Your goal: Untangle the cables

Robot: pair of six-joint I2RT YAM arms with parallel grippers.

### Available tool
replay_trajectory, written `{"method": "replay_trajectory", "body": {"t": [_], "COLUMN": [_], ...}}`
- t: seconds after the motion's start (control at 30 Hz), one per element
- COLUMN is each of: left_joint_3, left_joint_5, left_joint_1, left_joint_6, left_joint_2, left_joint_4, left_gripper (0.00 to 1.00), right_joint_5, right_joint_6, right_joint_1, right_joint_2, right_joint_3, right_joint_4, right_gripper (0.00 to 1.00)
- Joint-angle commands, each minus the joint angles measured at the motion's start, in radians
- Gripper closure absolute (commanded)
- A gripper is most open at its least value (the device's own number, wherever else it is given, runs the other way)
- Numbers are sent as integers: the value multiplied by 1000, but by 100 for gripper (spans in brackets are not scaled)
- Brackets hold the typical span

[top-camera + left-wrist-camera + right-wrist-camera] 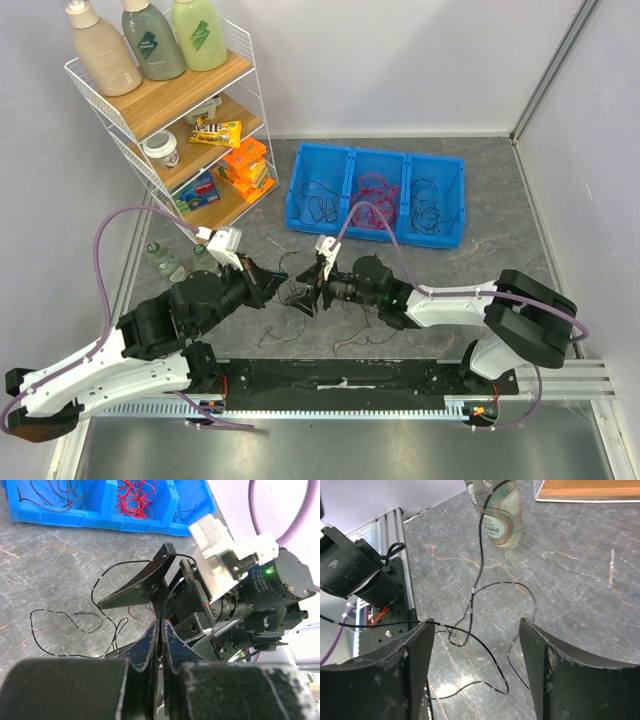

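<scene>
The left gripper is pinched shut on one black cable. Facing it at three o'clock, the right gripper gapes wide and holds nothing, a strand draped over one finger. This looks like mid-separation; next, nip that strand and draw the arms apart. Sorted cables fill the blue bin at twelve.

Thin blk cables lie in loose loops on grey tabletop.

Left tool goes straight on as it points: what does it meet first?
Likely the right tool, fingers open, directly ahead of the left tool, which pinches a black cable leading up to it. The gap looks small, but depth is unclear.
</scene>
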Motion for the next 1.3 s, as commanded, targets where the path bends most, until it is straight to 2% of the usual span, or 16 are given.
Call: {"method": "replay_trajectory", "body": {"t": [0.0, 0.1, 0.23, 0.3, 0.37, 0.47, 0.5, 0.6, 0.73, 0.83, 0.9, 1.17, 1.27], "left_joint_3": [40, 43, 34, 25, 11, -11, -14, -14, -15, -26, -44, -74, -80], "left_joint_5": [9, 8, -26, -64, -106, -141, -147, -150, -143, -126, -111, -31, -25], "left_joint_1": [3, 2, 3, 5, 3, 3, 2, 3, 3, 2, 2, 2, 3], "left_joint_6": [31, 37, 48, 48, 50, 48, 46, 62, 82, 88, 89, 102, 102], "left_joint_2": [17, 20, 15, 12, 9, 5, 5, 12, 31, 48, 55, 100, 94], "left_joint_4": [30, 30, 11, -10, -26, -32, -29, -10, 14, 31, 57, 120, 117], "left_gripper": [91, 91, 90, 89, 82, 59, 48, 38, 34, 34, 34, 34, 34], "right_joint_5": [-28, 24, 176, 227, 269, 363, 383, 395, 495, 608, 638, 541, 384], "right_joint_6": [45, 70, 75, 82, 88, 94, 101, 110, 99, 88, 81, 78, 105], "right_joint_1": [15, 15, 12, 1, -15, -56, -83, -194, -344, -456, -553, -829, -930], "right_joint_2": [56, 50, -39, -106, -194, -303, -333, -380, -395, -375, -345, -184, -102], "right_joint_3": [56, 46, 39, 27, 4, 15, 35, 142, 314, 445, 507, 544, 517], "right_joint_4": [96, 116, -13, -96, -154, -279, -329, -500, -689, -849, -898, -864, -858], "right_gripper": [30, 51, 100, 100, 100, 100, 100, 100, 100, 100, 100, 100, 100]}}
